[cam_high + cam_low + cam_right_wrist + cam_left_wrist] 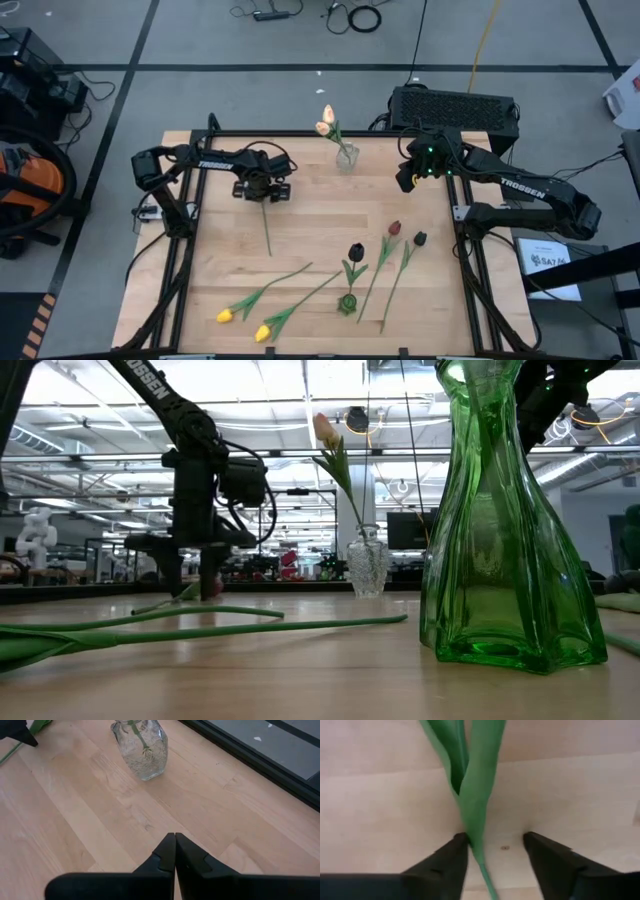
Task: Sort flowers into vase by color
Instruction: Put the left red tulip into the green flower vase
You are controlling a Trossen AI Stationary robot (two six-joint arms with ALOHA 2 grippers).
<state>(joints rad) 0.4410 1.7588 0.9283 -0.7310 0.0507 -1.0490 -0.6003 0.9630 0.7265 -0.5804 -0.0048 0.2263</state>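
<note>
A flower lies flat on the table under my left gripper [262, 188]; its thin stem [267, 230] runs toward the near edge and its head is hidden by the gripper. In the left wrist view my open left gripper [495, 842] straddles the green stem and leaves [472, 795]. A clear vase [346, 156] holds peach tulips [326, 120]. A green vase [347, 302] holds a near-black tulip [356, 250]. Two yellow tulips [225, 315], a dark red one [394, 228] and a near-black one [419, 238] lie on the table. My right gripper [175, 842] is shut, hovering right of the clear vase [140, 745]. My left gripper points down from above with its fingers across the flower's stem. One finger [457, 847] stands right against the stem just below the leaves [472, 837]; whether it touches cannot be told. The other finger stands apart. The flower lies on the table.
The green vase [510, 520] stands close to the low camera, with long stems [200, 630] lying beside it. A dark metal frame [300, 134] rims the table. Bare wood [230, 260] lies between my left gripper and the yellow tulips.
</note>
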